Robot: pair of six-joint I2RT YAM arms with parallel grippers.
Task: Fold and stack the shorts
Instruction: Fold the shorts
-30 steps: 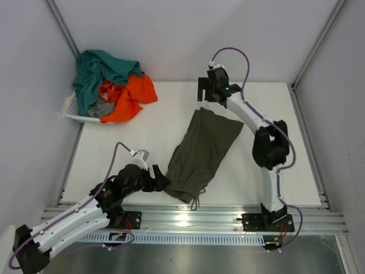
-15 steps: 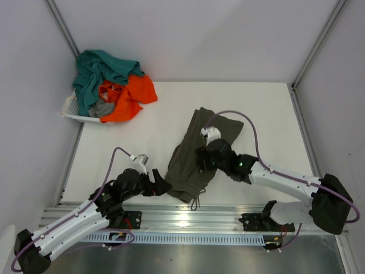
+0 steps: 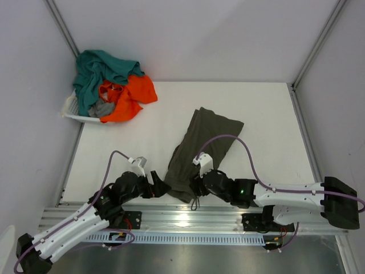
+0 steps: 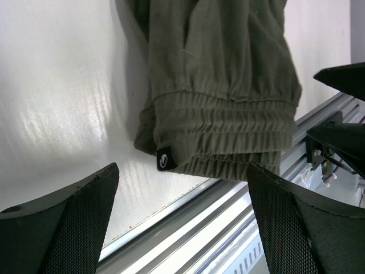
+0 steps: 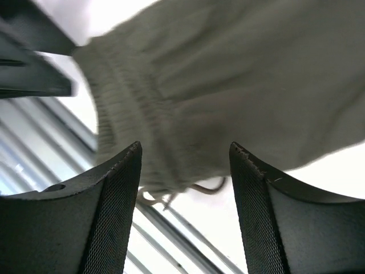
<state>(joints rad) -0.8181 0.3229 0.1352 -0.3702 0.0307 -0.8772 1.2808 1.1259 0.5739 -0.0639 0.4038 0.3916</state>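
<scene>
White table, one pair laid out, both grippers at its waistband.
At the far left corner a basket held teal shorts, orange shorts and a grey pair, heaped over its rim. The left gripper stood spread wide and empty, just left of the waistband of the olive shorts. The right gripper, also spread and empty, sat at the waistband's right end near the drawstring; whether either touched cloth could not be told. The olive shorts lay flat, waistband at the near edge, legs running toward the far right.
</scene>
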